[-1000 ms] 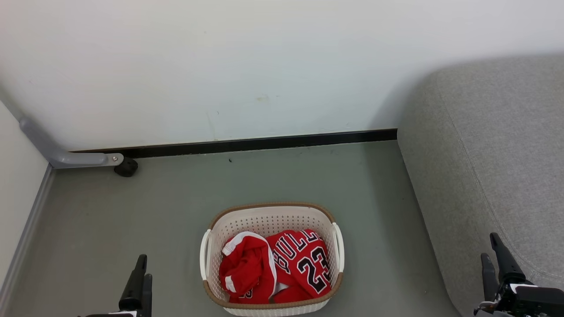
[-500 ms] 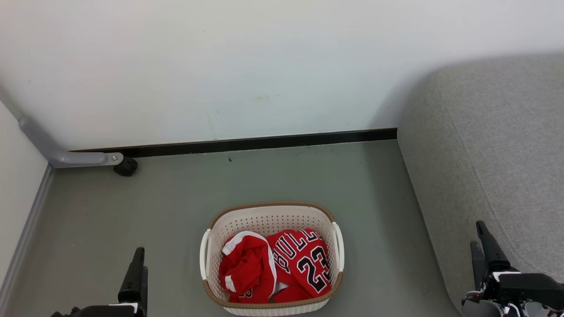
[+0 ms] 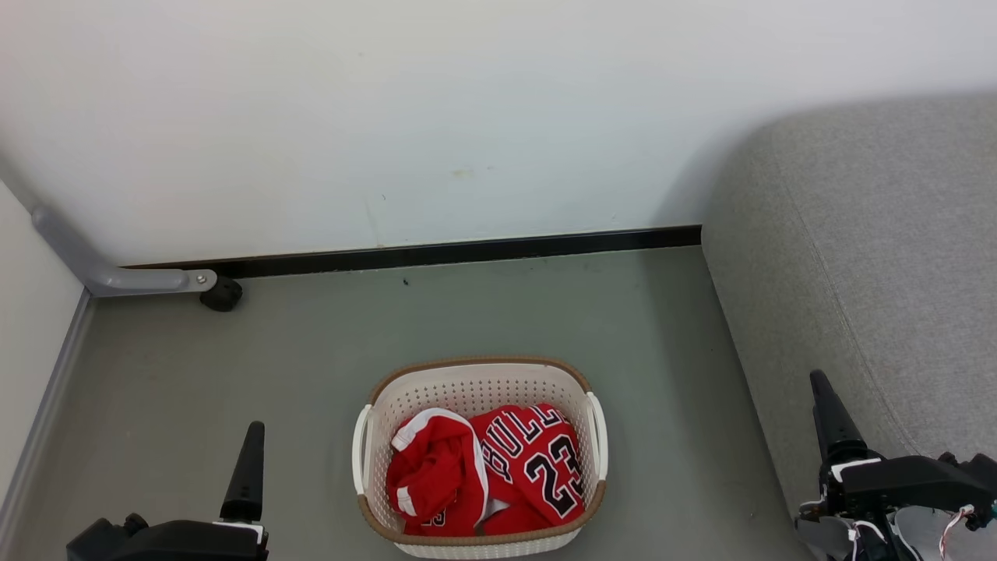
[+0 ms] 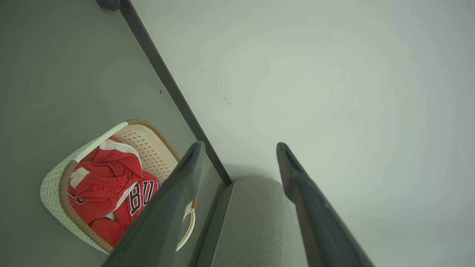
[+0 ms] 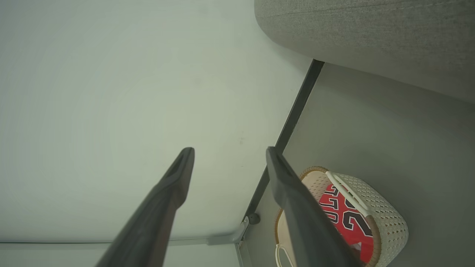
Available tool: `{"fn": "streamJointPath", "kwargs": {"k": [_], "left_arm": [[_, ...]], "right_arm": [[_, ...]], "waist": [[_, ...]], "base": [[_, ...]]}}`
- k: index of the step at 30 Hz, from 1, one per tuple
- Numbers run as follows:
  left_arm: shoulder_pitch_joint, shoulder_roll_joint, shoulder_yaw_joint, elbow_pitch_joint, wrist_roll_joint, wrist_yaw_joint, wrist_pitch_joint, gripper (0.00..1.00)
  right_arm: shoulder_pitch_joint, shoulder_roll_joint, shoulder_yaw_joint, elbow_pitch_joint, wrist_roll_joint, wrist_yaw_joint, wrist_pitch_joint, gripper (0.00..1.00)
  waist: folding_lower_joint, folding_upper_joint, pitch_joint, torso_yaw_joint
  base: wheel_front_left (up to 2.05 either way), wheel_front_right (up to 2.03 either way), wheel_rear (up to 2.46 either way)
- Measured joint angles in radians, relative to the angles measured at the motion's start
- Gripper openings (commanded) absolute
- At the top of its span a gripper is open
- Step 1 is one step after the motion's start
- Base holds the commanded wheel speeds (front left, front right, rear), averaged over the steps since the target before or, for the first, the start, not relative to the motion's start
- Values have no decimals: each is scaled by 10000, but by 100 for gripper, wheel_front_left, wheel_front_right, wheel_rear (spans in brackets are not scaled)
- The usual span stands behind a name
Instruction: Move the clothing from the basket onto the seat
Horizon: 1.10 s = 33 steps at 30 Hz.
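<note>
- the white wall (image 3: 436, 117) closed the far side, with a black skirting strip (image 3: 436, 253) along its foot.
- the grey-green floor (image 3: 311, 351) ran from the wall toward the robot.
- the seat (image 3: 880, 257), a grey woven cushion, filled the right side and carried no clothing.
- the basket (image 3: 475, 365) stood on the floor at near centre, left of the seat and apart from it.
- the clothing (image 3: 498, 475) lay bunched inside the basket: a jersey (image 3: 541, 467) lettered "bulls 23" on the right, and a red piece with white trim (image 3: 432, 467) on the left, the two touching.
- the left gripper (image 3: 253, 436) hung over the floor at near left, left of the basket and apart from it; in its wrist view its fingers (image 4: 178, 193) stood spread with nothing between them, and the basket showed off to one side.
- the right gripper (image 3: 824, 397) hung at near right by the seat's front edge, right of the basket and well apart from the clothing; its fingers (image 5: 167, 193) were spread too and held nothing.
- a grey metal leg with a small dark wheel (image 3: 223, 294) sat at far left against the skirting.
</note>
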Motion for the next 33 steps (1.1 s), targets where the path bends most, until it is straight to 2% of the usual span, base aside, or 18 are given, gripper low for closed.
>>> {"fn": "streamJointPath", "kwargs": {"k": [14, 33], "left_arm": [[-387, 506, -1070, 376, 1871, -8, -604, 100], [-779, 1005, -1595, 811, 4928, 10, -1223, 100]], "right_arm": [[-641, -456, 1279, 759, -2034, -13, -583, 100], [-1447, -1208, 2744, 1820, -4800, -725, -1279, 100]], "waist": [[0, 0, 12, -77], [0, 0, 10, -97]], "base": [[0, 0, 0], [0, 0, 0]]}}
